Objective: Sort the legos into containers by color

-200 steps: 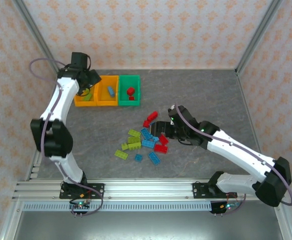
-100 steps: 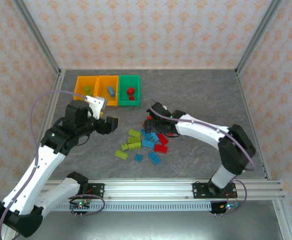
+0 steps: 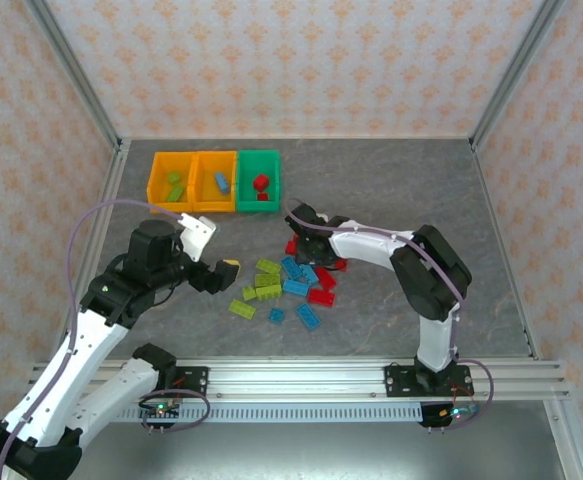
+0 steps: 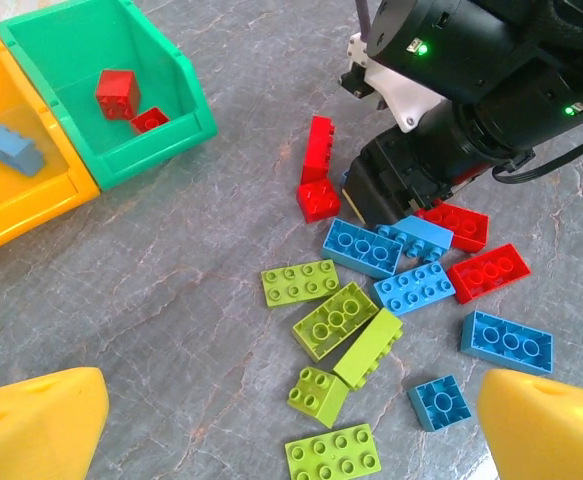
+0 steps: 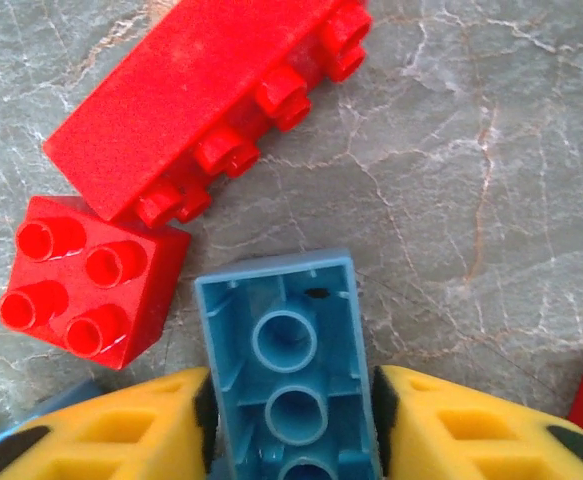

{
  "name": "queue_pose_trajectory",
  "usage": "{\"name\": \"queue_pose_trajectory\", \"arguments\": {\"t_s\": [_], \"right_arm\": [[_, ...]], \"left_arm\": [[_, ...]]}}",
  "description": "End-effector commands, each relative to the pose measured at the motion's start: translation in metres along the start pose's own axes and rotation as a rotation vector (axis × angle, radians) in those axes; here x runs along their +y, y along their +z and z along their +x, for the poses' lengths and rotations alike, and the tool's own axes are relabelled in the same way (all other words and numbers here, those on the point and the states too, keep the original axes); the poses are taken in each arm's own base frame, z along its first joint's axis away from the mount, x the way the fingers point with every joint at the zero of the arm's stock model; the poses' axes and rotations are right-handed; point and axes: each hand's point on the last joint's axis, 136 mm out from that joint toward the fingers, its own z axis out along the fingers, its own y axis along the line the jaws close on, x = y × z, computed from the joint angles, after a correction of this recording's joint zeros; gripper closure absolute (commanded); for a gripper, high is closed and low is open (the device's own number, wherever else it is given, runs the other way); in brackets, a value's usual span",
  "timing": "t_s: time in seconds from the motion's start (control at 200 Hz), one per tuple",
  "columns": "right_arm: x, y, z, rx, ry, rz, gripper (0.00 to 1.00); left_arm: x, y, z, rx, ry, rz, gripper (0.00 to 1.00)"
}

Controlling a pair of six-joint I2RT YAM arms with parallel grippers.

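Clenching right gripper point(image 5: 289, 428) on blue brick point(image 5: 285, 335), pile's point(image 3: 268, 290) twelve o'clock; swinging released left gripper point(image 4: 291, 425) from bins point(image 3: 193, 208) to nine o'clock.

Both arms are built of white link shells point(image 3: 371, 243) joined by black joints. A lilac cable point(image 3: 74, 245) is run along the left arm point(image 3: 91, 335). Yellow pads point(image 5: 101, 430) with recesses are fitted as fingertips; behind them, green lights are set in a black housing point(image 4: 471, 60).

grey veined tabletop point(image 3: 391, 190), peach patterned walls point(image 3: 301, 60), aluminium corner posts point(image 3: 76, 75), even light
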Motion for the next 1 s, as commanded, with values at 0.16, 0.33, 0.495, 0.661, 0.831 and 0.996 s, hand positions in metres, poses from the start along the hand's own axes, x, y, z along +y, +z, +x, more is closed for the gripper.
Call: {"name": "queue_pose_trajectory", "arguments": {"t_s": [0.16, 0.33, 0.495, 0.661, 0.831, 0.996], "right_arm": [[0.003, -0.039, -0.025, -0.119, 0.023, -0.030, 0.78], [0.051, -0.118, -0.049, -0.342, -0.064, -0.305, 0.80], [0.115, -0.147, -0.064, -0.401, -0.180, -0.507, 0.80], [0.153, -0.130, -0.113, -0.508, -0.199, -0.485, 0.80], [0.184, -0.082, -0.169, -0.526, -0.256, -0.406, 0.81], [0.211, -0.052, -0.211, -0.537, -0.256, -0.467, 0.79]], "left_arm": [[0.013, -0.001, -0.002, -0.009, 0.016, -0.078, 0.02], [0.030, -0.007, -0.004, -0.032, -0.016, -0.178, 0.00], [0.060, -0.018, -0.001, -0.037, -0.063, -0.361, 0.00], [0.072, -0.026, 0.001, -0.047, -0.074, -0.444, 0.00], [0.072, -0.027, 0.003, -0.050, -0.068, -0.446, 0.00], [0.073, -0.027, 0.004, -0.043, -0.065, -0.452, 0.00]]}}
